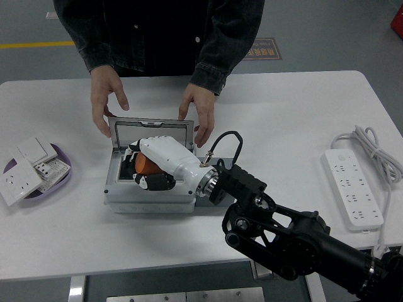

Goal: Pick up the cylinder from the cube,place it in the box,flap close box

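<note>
Over the open box (148, 196), hand (153, 165) around sideways-lying cylinder (145, 164).

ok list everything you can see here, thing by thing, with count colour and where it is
box: 1, grey, lid open, centre of the table
cylinder: 1, orange, in the right hand's grasp over the box opening
cube: 1, dark grey, right of the box, mostly hidden by the arm
power strip: 1, white with a coiled cable, right side of the table
tray: 1, purple, left edge of the table, holding white wall switches
table: 1, white
floor sign: 1, dark, beyond the table, partly hidden
person's hands: 2, either side of the open lid, at the far side
right hand: 1, white and black, closed on the cylinder
left hand: not in view
</note>
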